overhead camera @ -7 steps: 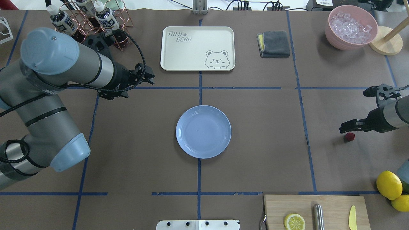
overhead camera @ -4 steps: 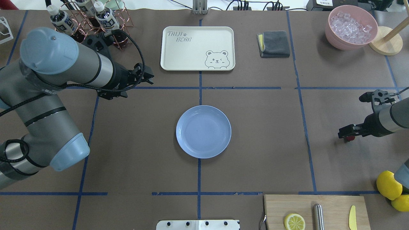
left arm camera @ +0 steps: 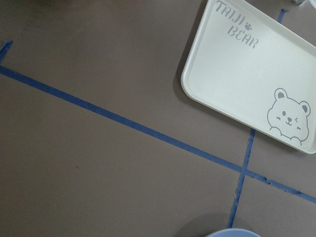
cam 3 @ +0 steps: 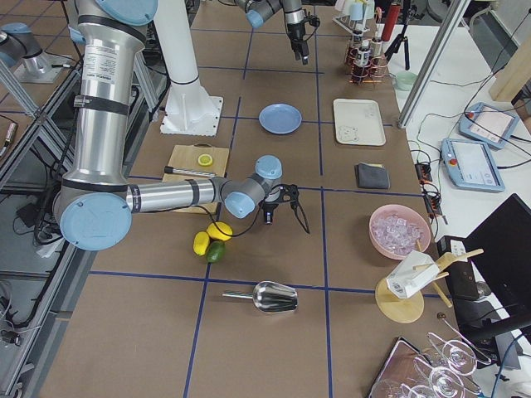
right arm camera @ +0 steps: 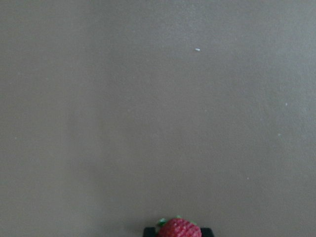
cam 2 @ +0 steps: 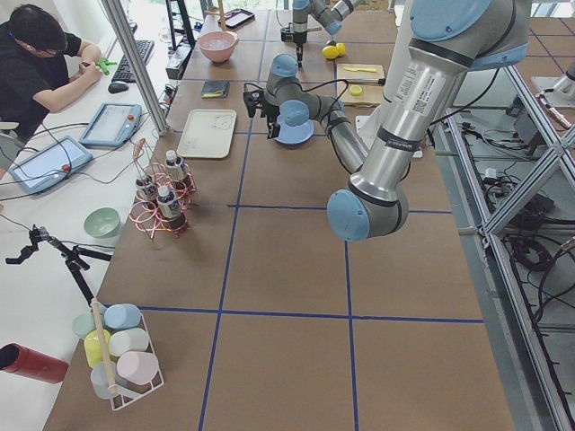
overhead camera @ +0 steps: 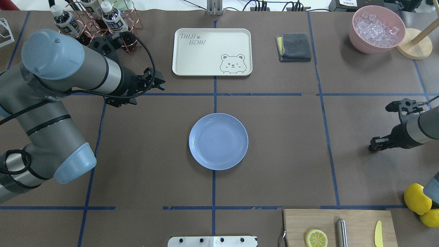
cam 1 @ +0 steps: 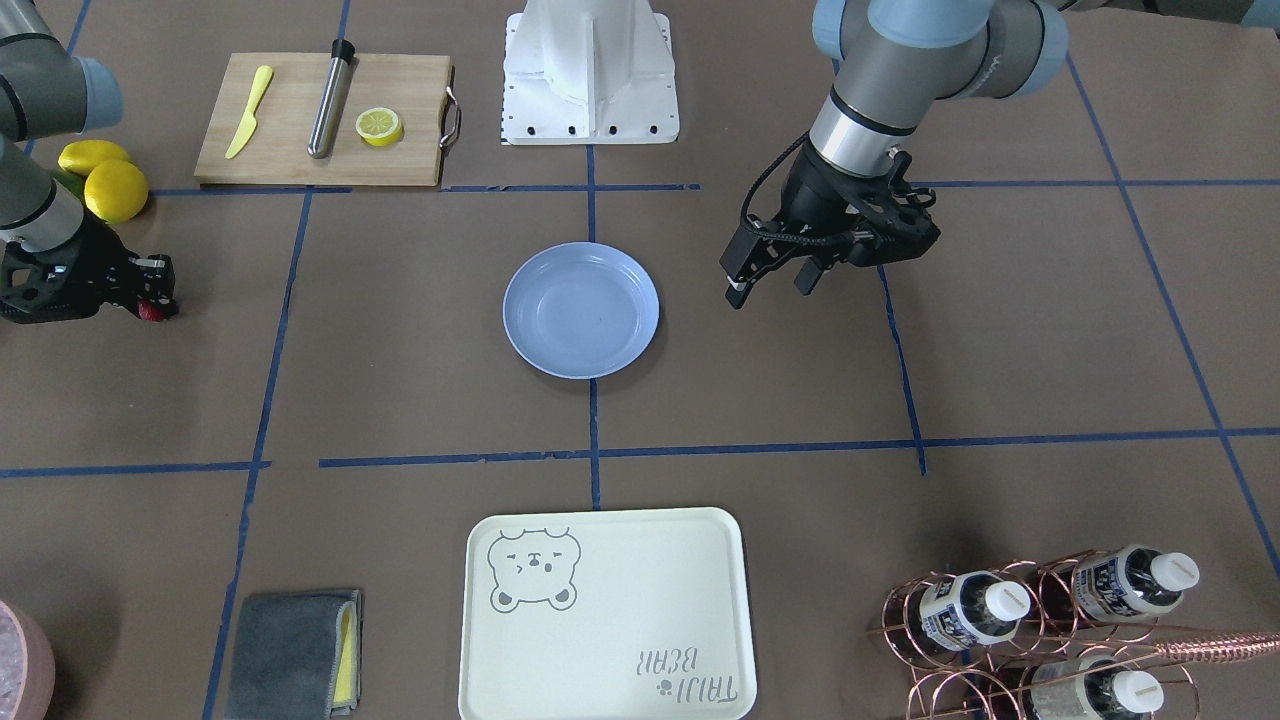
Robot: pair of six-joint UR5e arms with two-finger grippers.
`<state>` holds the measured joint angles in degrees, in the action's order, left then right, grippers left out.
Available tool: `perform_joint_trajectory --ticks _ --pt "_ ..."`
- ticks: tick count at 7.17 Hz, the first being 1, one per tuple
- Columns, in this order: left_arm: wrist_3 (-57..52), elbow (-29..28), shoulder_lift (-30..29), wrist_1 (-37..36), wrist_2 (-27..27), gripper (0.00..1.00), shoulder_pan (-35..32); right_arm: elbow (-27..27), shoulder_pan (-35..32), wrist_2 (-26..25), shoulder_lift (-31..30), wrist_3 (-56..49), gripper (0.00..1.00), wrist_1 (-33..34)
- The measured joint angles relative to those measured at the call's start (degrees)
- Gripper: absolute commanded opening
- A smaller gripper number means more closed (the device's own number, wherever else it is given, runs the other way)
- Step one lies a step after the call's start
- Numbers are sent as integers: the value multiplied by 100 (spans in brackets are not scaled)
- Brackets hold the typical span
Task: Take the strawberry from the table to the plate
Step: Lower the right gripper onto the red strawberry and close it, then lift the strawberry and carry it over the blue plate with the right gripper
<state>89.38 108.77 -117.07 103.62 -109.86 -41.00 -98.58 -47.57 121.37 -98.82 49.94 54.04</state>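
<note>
The strawberry point(right arm camera: 178, 229) is a small dark-red berry low on the table point(overhead camera: 281, 137) at the robot's right. It sits between my right gripper's black fingertips in the right wrist view. My right gripper point(cam 1: 150, 300) is down over it, shut on the berry, whose red edge point(cam 1: 152, 312) peeks out below. From overhead the right gripper point(overhead camera: 374, 146) hides the berry. The light-blue plate point(overhead camera: 218, 141) lies bare at the table's middle, far to the left of that gripper. My left gripper point(cam 1: 770, 288) hangs open and holds nothing, beyond the plate's other side.
A cream bear tray point(overhead camera: 212, 51) lies behind the plate, with a grey cloth point(overhead camera: 294, 47) and a pink bowl of ice point(overhead camera: 377, 29) to its right. Lemons point(overhead camera: 417, 198) and a cutting board point(overhead camera: 337, 226) are at the near right. A bottle rack point(overhead camera: 99, 20) stands far left.
My right gripper moved from behind the strawberry to over it, then dropped down onto it, so the berry no longer shows from overhead. The left arm stayed still.
</note>
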Motion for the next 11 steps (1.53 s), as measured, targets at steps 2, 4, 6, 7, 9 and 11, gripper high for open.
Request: perform_joint_trajectory --ticks 2,4,6,7,9,11 --pt "0 2 0 -5 0 100 -1 -96 -70 -3 0 -7 0 -14" --pt "-64 12 1 -10 -39 100 -63 -517 -247 30 51 -16 0 61" --pt "-598 14 124 -53 -324 100 -379 -995 -379 120 840 -4 0 1160" --pt "-945 23 265 -66 -403 100 -535 -1135 -360 150 1672 15 0 2262" --pt "-1767 43 623 -84 -452 100 -789 -955 27 113 3515 263 0 4282" --pt "-3131 27 1095 -100 -583 100 -1279 -498 687 -179 4436 1032 0 4601"
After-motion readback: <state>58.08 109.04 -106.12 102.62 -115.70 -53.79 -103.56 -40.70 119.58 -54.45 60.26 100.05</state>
